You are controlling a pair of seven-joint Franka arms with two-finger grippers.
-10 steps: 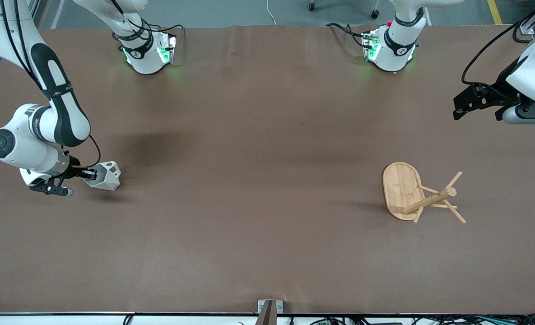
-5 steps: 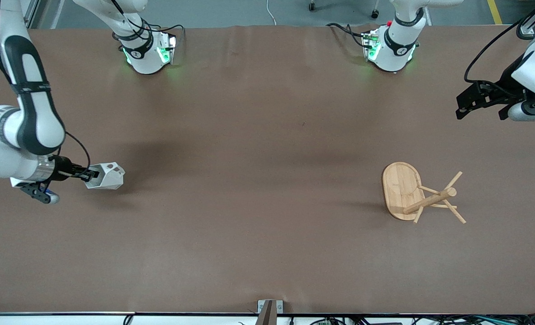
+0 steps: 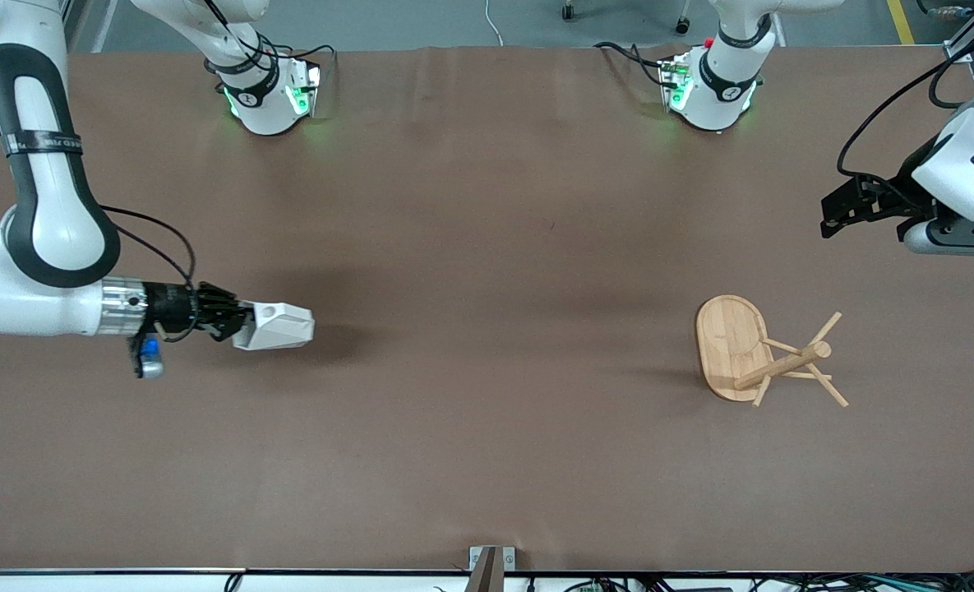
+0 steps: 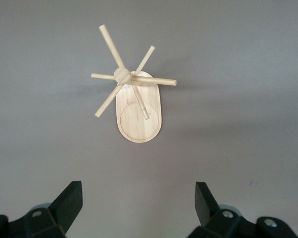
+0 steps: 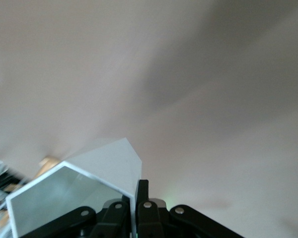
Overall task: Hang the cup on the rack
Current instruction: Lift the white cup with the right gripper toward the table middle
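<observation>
The white faceted cup (image 3: 283,326) hangs above the table toward the right arm's end, turned on its side. My right gripper (image 3: 238,322) is shut on it. In the right wrist view the fingers (image 5: 142,190) pinch the cup (image 5: 109,159) by its wall at the rim. The bamboo rack (image 3: 731,341) stands on its oval base toward the left arm's end, its pegs spreading from the post (image 3: 785,365). My left gripper (image 3: 842,209) waits open in the air near that end. Its wrist view looks down on the rack (image 4: 138,113) between its empty fingertips (image 4: 72,194).
Brown table covering (image 3: 487,247) spreads between the cup and the rack. The two arm bases (image 3: 269,94) stand along the table's edge farthest from the front camera. A small metal bracket (image 3: 491,559) sits at the edge nearest it.
The right arm has carried the cup toward the table's middle and turned it onto its side. The left gripper has shifted slightly and stays open.
</observation>
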